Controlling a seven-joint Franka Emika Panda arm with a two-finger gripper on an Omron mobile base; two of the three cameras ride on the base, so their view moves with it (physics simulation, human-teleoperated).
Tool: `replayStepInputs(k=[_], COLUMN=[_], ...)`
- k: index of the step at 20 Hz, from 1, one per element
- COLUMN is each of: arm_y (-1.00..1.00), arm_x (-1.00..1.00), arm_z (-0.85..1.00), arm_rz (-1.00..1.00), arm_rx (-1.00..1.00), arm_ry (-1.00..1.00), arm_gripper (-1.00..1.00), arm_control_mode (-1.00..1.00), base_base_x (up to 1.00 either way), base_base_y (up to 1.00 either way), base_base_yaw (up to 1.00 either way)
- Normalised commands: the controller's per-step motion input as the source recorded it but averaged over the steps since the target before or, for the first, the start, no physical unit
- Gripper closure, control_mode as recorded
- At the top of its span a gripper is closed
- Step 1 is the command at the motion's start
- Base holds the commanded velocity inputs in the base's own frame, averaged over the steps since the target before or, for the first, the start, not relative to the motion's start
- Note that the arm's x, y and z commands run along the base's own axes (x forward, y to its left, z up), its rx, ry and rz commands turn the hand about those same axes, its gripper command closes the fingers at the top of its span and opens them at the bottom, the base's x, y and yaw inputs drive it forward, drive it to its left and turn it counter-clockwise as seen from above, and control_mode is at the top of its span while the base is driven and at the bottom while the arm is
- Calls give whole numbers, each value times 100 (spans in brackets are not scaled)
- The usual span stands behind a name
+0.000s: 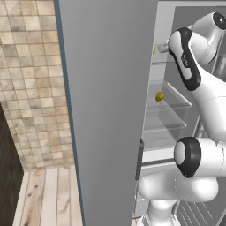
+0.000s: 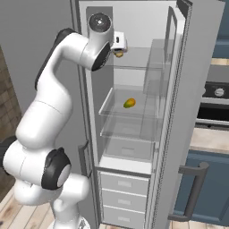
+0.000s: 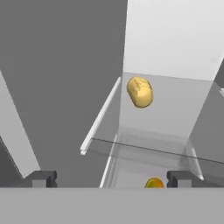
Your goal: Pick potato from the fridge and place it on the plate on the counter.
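The end effector [image 3: 109, 178] is spread wide and empty, its tips well apart at the mouth of the fridge [image 2: 134, 27]. Straight ahead on the upper glass shelf [image 3: 175, 103] lies the potato [image 3: 140, 92] (a small golden oval, faintly creased), long axis pointing roughly away from the end effector, not yet between the fingers.

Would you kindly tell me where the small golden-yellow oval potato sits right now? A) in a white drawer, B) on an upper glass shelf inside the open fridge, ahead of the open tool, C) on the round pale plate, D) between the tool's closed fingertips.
B: the small golden-yellow oval potato rests on an upper glass shelf, beyond the open tool.
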Motion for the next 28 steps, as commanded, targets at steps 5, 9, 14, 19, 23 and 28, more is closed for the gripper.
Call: replayStepInputs(k=[5,9,14,19,23,28], arm_y=[-21,-10,-2,0,0,0], arm_x=[34,46,55,56,54,48], arm_z=[-15,-14,-1,0,0,-1], arm_rz=[7,7,4,1,1,2], arm_rx=[4,1,0,0,1,0], arm_ry=[0,0,0,0,0,0], arm_gripper=[-100,-100,-100,-100,-100,-100], arm_control_mode=[-100,-100,-100,-100,-100,-100], base_base_x=[0,0,0,0,0,0], base_base_y=[0,0,0,0,0,0], base_base_yaw=[0,0,0,0,0,0])
